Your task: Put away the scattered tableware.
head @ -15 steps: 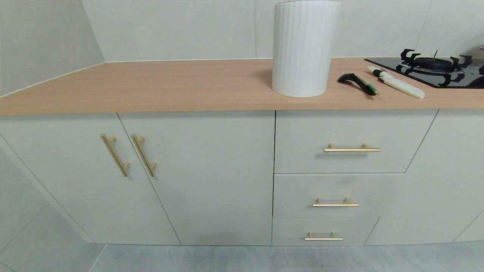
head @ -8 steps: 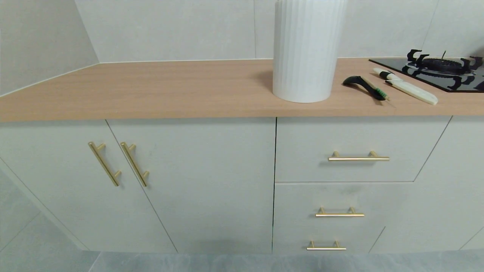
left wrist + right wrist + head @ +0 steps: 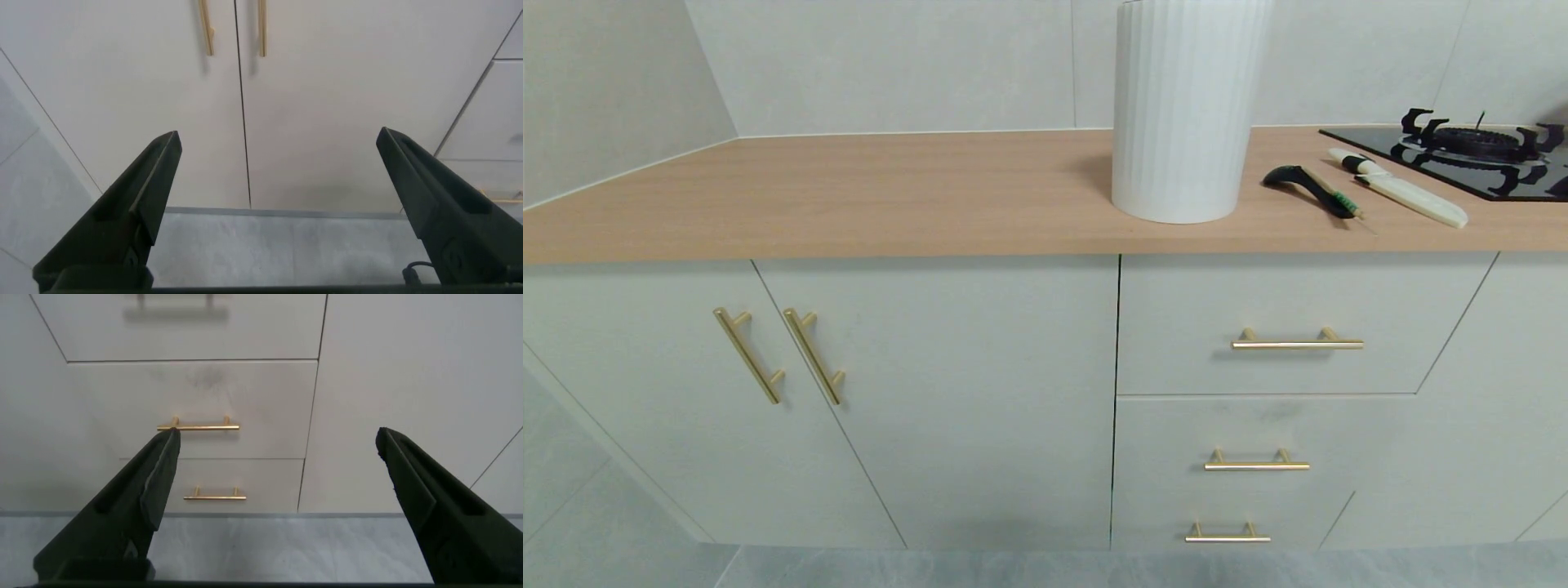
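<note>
Two utensils on counter (image 3: 890, 196), head view: black-handled peeler (image 3: 1308, 184), white knife (image 3: 1403, 189) with black band, side by side between ribbed canister (image 3: 1180, 114) and hob (image 3: 1486, 175); canister top cut off. Left wrist view: left gripper (image 3: 278, 140) spread wide, empty, low before cabinet doors (image 3: 327, 98), far from utensils. Right wrist view: right gripper (image 3: 276, 437) likewise, facing drawers (image 3: 196, 392).

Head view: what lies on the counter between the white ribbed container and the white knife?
A black utensil lies there on the counter, touching neither the container nor the knife; the head view shows it.
</note>
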